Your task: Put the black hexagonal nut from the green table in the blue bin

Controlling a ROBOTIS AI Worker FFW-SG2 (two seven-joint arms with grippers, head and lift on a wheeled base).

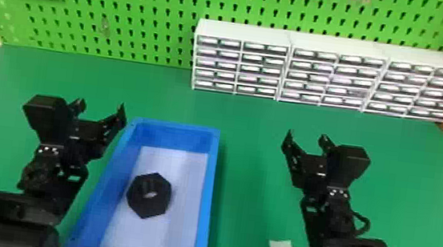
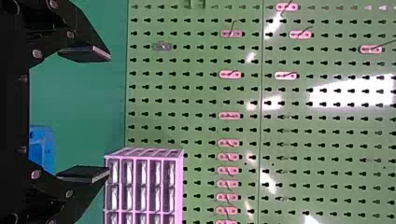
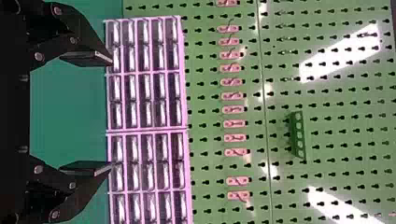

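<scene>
Head view: the black nut (image 1: 148, 205) lies inside the blue bin (image 1: 208, 192), so the placing looks done. Left end effector (image 1: 102, 105) and right end effector (image 1: 307, 135), flanking the bin, are released and empty, presumably waiting. The bin's near end is cut off.

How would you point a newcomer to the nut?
On the green table, find the blue bin between the left gripper and the right gripper. On its pale floor lies the black hexagonal nut. Unlike the jointed black grippers, it is one six-sided piece with a hole in it.
</scene>
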